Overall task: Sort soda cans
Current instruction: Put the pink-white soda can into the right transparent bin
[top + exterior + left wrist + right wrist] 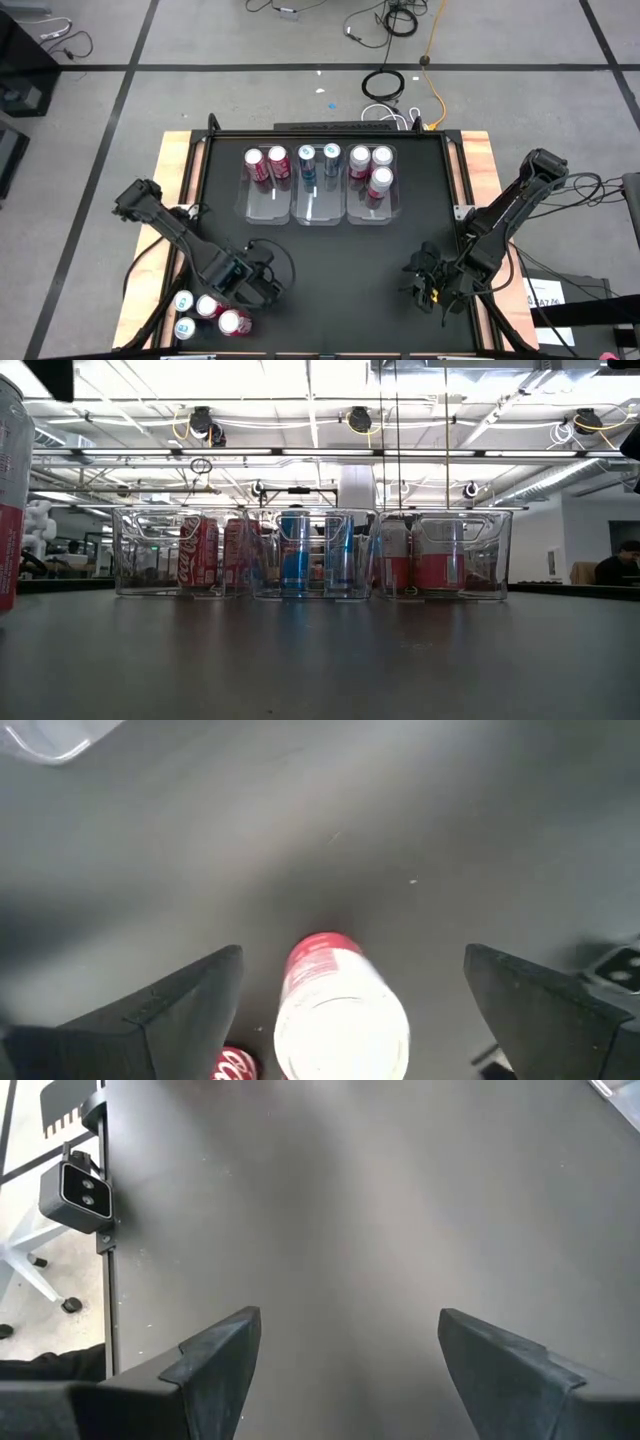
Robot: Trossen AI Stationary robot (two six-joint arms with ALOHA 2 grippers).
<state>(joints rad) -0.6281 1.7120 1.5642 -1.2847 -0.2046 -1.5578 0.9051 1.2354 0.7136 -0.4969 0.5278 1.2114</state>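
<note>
Left pincer poised over loose soda cans at the table's near-left corner, three clear bins already part-filled.

On the black table, the left arm reaches down near a cluster of four loose cans. In the left wrist view its fingers stand wide apart on either side of an upright red-and-white can, silver top facing the camera, long axis vertical, nothing gripped yet. This arm is far nearer the cluster than the other. Toward the far edge, the left bin holds red cans, the middle bin blue ones, the right bin pink-and-white ones. The right pincer waits near the table's near-right edge, fingers wide, over bare tabletop.
</note>
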